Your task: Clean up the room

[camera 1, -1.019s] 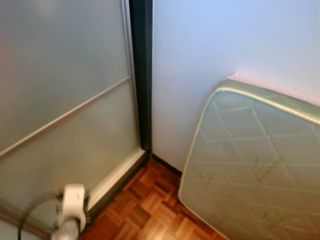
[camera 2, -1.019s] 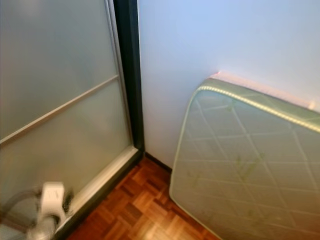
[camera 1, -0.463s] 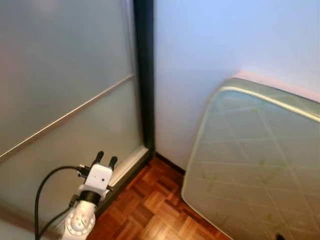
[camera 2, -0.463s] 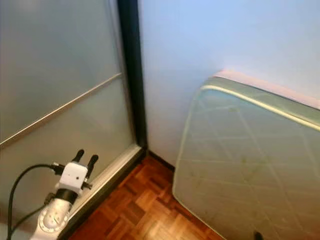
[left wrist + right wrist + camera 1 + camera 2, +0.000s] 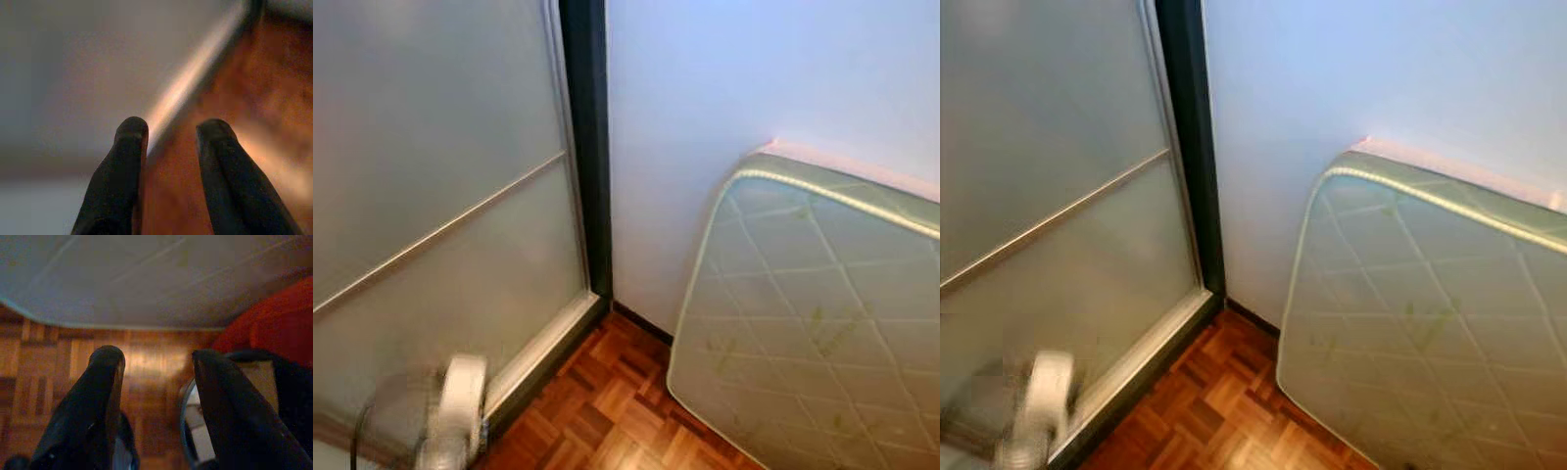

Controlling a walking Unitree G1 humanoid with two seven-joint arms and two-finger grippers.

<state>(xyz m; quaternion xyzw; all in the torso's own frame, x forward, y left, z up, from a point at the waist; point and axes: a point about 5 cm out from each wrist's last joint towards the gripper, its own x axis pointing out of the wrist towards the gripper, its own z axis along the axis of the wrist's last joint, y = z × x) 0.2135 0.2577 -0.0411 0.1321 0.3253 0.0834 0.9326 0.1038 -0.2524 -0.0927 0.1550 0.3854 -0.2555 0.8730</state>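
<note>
The left hand [image 5: 166, 134] hangs empty, fingers narrowly parted, beside the glass door [image 5: 431, 196]. The right hand [image 5: 156, 367], parted and empty, hovers over the floor [image 5: 49, 362], with the mattress [image 5: 122, 279] ahead. A red object and a round bin with things in it can be made out at the right; turn slowly and scan before reaching.

Half a second ago the white left arm [image 5: 455, 416] stood sharp at the lower left, its left gripper's two black fingers raised before the frosted glass sliding door [image 5: 431, 196] — now it sits lower and is smeared by motion blur, the fingers no longer distinguishable in the head views. The whole picture has also shifted slightly — a camera move.
</note>
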